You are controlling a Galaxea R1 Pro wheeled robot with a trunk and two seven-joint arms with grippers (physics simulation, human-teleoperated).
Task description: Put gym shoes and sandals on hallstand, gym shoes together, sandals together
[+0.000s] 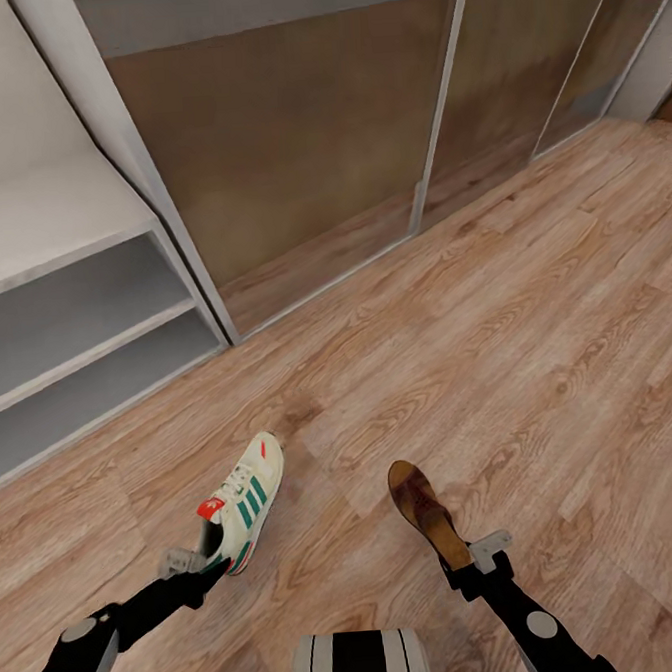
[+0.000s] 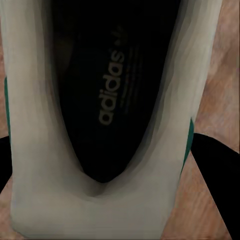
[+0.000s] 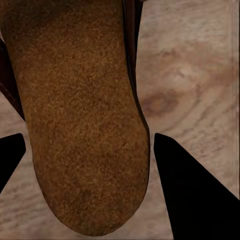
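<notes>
Wide bare corridor floor [image 1: 537, 342] is seen in front of the hallstand [image 1: 65, 325] and the far wall panels [image 1: 293, 149]. A gym shoe [image 1: 242, 503] and a sandal [image 1: 426, 515] are held in the left and right grippers, with a clear strip of planks left between them. The hallstand's top and two open shelves are seen bare, and the way to them is blocked by nothing.

Sliding wardrobe doors [image 1: 293, 149]: mirrored panels in pale-grey frames, standing along the far edge of the floor. Grey divider post [image 1: 438, 108] between two panels. Small dark-wood patch at far right.
</notes>
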